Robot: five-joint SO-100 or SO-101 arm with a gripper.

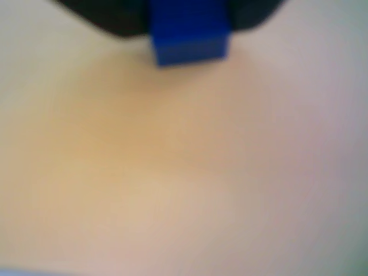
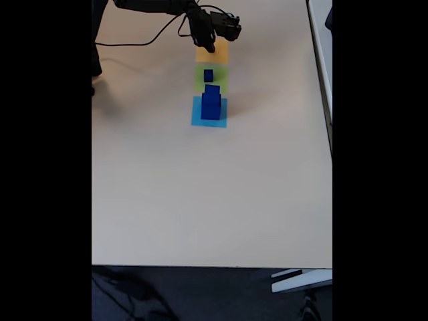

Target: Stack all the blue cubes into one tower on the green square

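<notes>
In the fixed view, a black cable (image 2: 144,41) trails across the beige table (image 2: 200,200) from the left edge toward the dark arm (image 2: 150,5), which reaches in along the top of the picture. Further right, three flat paper squares lie in a column running away from the camera, each close to the next: an orange square (image 2: 214,55) farthest, the green square (image 2: 206,81) in the middle, and a light-blue square (image 2: 198,119) nearest. The gripper (image 2: 207,45) hangs over the far-left part of the orange square; from this distance its fingers cannot be made out separately. A small blue cube (image 2: 208,75) sits alone on the green square, near its middle. Just beyond it toward the camera, a short stack of larger blue cubes (image 2: 211,103) stands on the light-blue square, its top reaching up across the green square's near edge in the picture; how many cubes it holds cannot be told. In the blurred wrist view, the dark fingers (image 1: 112,17) flank a blue cube (image 1: 190,40) at the top centre, black on both its sides, so the claw appears clamped on that cube, held above a pale orange-tinted surface (image 1: 172,172).
</notes>
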